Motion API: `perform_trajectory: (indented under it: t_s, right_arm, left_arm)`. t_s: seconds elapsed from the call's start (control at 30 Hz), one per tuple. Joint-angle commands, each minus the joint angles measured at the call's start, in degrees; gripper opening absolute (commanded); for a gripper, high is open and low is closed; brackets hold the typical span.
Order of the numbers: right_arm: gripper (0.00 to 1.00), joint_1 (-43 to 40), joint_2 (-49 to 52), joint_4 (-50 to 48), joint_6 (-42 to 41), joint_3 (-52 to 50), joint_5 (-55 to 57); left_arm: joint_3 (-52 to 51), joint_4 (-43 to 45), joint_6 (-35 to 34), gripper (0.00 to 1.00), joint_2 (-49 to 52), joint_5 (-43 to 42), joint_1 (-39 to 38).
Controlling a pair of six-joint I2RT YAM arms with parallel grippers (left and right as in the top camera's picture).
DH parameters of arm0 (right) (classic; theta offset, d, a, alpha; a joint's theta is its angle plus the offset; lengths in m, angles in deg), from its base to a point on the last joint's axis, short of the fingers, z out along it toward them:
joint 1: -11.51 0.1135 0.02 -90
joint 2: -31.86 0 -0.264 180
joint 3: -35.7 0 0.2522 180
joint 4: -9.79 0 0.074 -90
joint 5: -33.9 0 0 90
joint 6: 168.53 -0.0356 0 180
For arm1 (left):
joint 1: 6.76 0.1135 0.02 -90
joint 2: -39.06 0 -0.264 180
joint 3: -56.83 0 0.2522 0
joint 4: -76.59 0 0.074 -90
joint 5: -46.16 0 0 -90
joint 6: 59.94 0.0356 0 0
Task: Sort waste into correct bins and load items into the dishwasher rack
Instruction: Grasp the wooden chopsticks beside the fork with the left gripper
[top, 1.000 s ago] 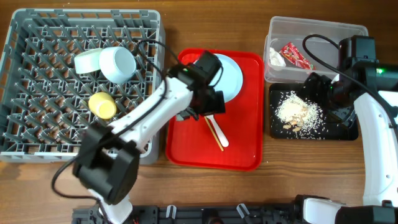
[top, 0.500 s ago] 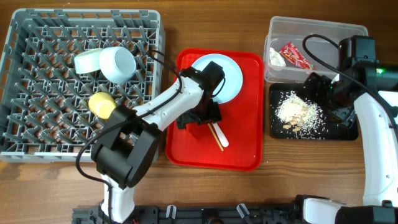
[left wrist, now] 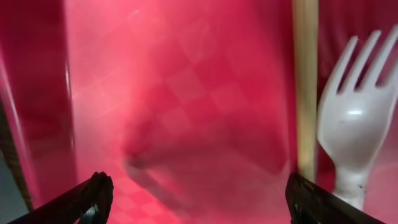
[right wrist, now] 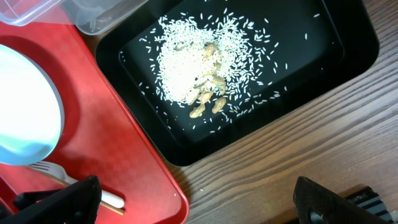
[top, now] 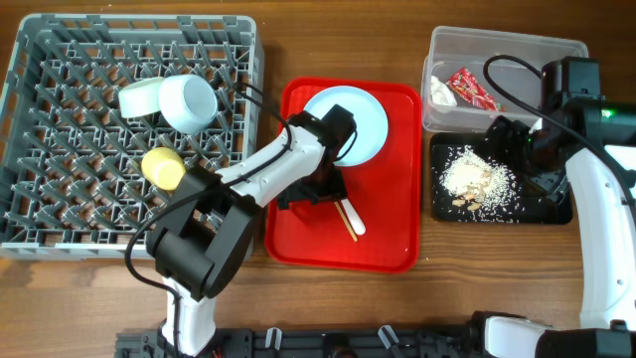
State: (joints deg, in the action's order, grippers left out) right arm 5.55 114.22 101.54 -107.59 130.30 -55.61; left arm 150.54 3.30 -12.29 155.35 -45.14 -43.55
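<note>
My left gripper (top: 310,191) is open and low over the red tray (top: 298,234), just left of the white fork (left wrist: 354,140) and the wooden stick (left wrist: 305,87); both also show in the overhead view, the fork (top: 355,225) beside the stick (top: 345,217). The pale blue plate (top: 368,124) lies on the tray's far end. The grey rack (top: 60,149) holds the pale blue bowl (top: 189,101), the light green saucer (top: 139,99) and the yellow cup (top: 164,167). My right gripper (right wrist: 196,202) is open over the black tray (right wrist: 348,43), which holds rice crumbs (right wrist: 199,68).
The clear tub (top: 556,50) at the back right holds the red wrapper (top: 473,88) and the white tissue (top: 441,92). The black tray (top: 552,211) sits just in front of it. The right arm's cable loops over the tub.
My left gripper has dropped to the tray floor beside the fork and stick. The right arm has not moved.
</note>
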Motion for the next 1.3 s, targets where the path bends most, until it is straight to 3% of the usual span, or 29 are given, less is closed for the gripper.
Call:
perform_trajectory:
  t_s: [0.0,0.23,0.47,0.93,1.27]
  right_arm:
    - [1.0,-0.02,-0.31,0.07,0.57,0.85,1.03]
    - [1.0,-0.02,-0.31,0.02,0.59,0.85,1.05]
    - [1.0,-0.02,-0.31,-0.09,0.59,0.85,1.05]
    - [1.0,-0.02,-0.31,-0.68,0.57,0.85,1.01]
    - [1.0,-0.02,-0.31,-0.63,0.61,0.85,1.03]
  left_arm:
    - [-0.59,0.35,-0.55,0.9,0.85,2.03,-0.11]
    - [-0.61,3.06,1.95,0.9,0.85,-7.26,-0.11]
    - [-0.57,1.6,2.01,0.83,0.76,-7.43,0.2]
    - [-0.35,5.03,1.38,0.88,-2.05,-7.37,0.42]
    - [-1.29,6.43,-0.61,0.89,-1.95,-1.81,-3.1]
